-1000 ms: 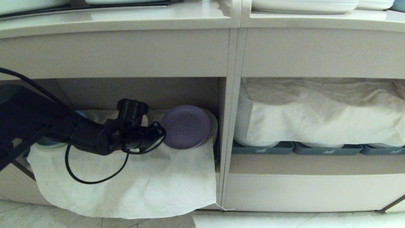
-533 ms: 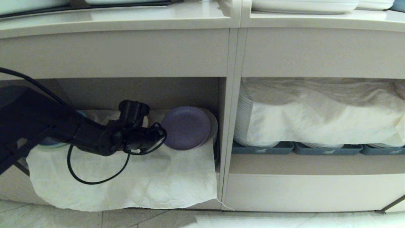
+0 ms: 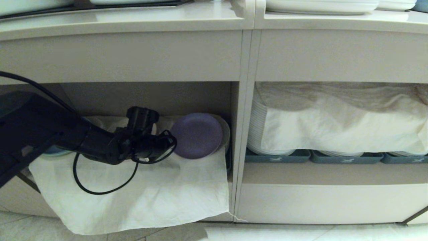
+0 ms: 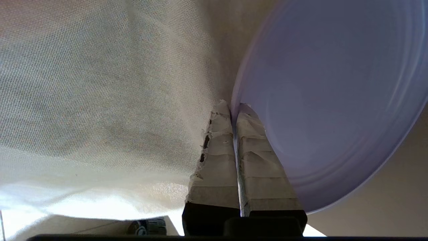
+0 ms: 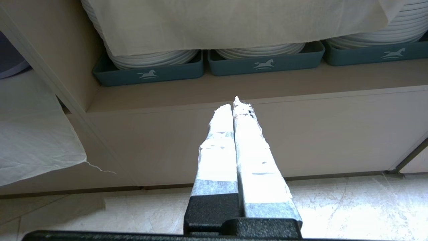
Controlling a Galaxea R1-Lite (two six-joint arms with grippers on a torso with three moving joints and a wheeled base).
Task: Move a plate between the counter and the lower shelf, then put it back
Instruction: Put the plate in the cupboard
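The lavender plate (image 3: 196,135) (image 4: 334,100) is inside the lower shelf (image 3: 150,97), tilted with its face toward me. It is at the right end, in front of a paler plate stack (image 3: 226,134). My left gripper (image 3: 170,144) (image 4: 234,107) reaches into the niche from the left and is shut on the plate's left rim, over the wrinkled white cloth (image 3: 150,190). The counter (image 3: 133,23) runs across above. My right gripper (image 5: 235,103) is shut on nothing, parked low before the cabinet base, outside the head view.
A vertical divider (image 3: 242,134) stands just right of the plate. The wider niche holds large white plates (image 3: 264,134) under a cloth in blue-grey trays (image 3: 277,156) (image 5: 150,75). A bluish stack (image 3: 50,151) sits behind my left arm. White plates (image 3: 321,5) rest on top.
The cloth's hanging lower edge has swayed up and back down. My left gripper and the plate have edged very slightly lower and to the right; the grip is unchanged.
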